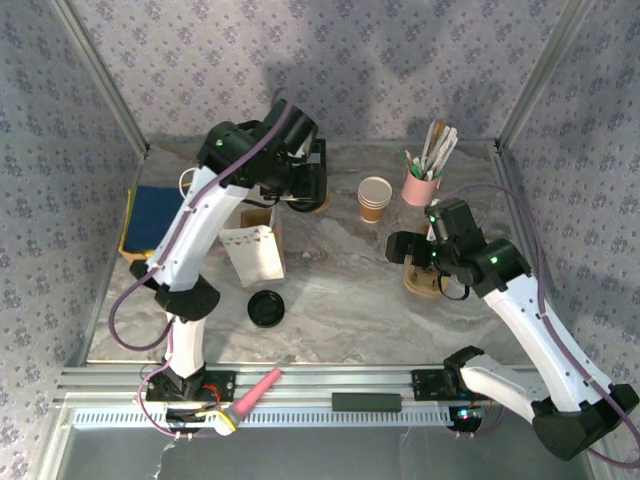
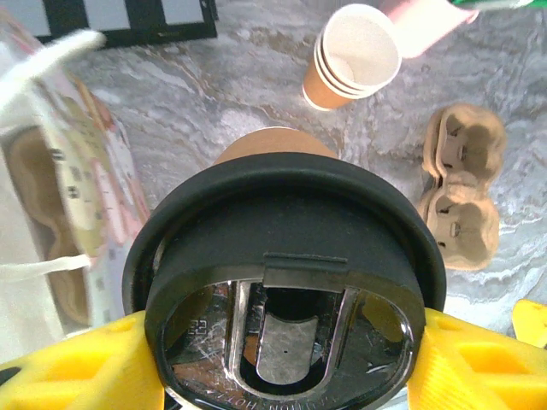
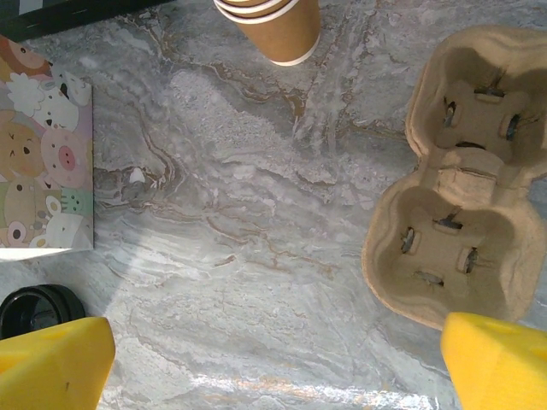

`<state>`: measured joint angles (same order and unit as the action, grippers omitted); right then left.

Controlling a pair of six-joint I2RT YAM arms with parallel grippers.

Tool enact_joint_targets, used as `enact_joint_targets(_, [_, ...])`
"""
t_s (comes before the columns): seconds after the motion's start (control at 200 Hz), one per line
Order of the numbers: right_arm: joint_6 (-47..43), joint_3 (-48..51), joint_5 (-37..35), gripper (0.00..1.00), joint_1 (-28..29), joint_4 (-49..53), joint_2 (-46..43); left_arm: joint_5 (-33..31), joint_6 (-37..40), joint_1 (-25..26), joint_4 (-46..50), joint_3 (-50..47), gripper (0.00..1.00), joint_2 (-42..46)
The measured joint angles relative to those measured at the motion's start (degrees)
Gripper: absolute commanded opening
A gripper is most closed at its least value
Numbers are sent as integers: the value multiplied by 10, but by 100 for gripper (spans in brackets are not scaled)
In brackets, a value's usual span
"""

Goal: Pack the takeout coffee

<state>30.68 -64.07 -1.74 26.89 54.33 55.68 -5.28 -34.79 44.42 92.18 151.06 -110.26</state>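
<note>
1. Gripping a tan-brown paper cup capped by a black domed lid, the left pincer clamps its sides
2. Cartoon-printed paper bag just beside it; stack of nested brown cups beyond
3. Jaws wide apart, the right pincer hangs over the grey marble table, near a moulded-pulp two-cup carrier
4. From above, the left arm hides most of the cup

Table top: smooth, faintly glossy marble look. Cup carrier, 3 o'clock in the right wrist view: rough matt moulded pulp. Coffee cup: matt kraft paper; lid: black plastic, glossy on top.
</note>
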Motion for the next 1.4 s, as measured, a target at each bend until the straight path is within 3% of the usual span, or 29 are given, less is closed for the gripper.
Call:
enact_joint_targets(0.32, [0, 0, -5, 100, 4, 0, 1, -16, 8, -36, 0, 5, 60, 79])
enact_joint_targets(0.595, [0, 0, -7, 100, 7, 0, 2, 21, 7, -35, 0, 2, 60, 83])
enact_joint_targets(1.005, [9, 0, -10, 100, 24, -13, 19, 31, -11, -36, 0, -139, 60, 180])
enact_joint_targets(1.399, [15, -2, -21, 100, 47, -19, 31, 5, -23, -78, 0, -216, 59, 263])
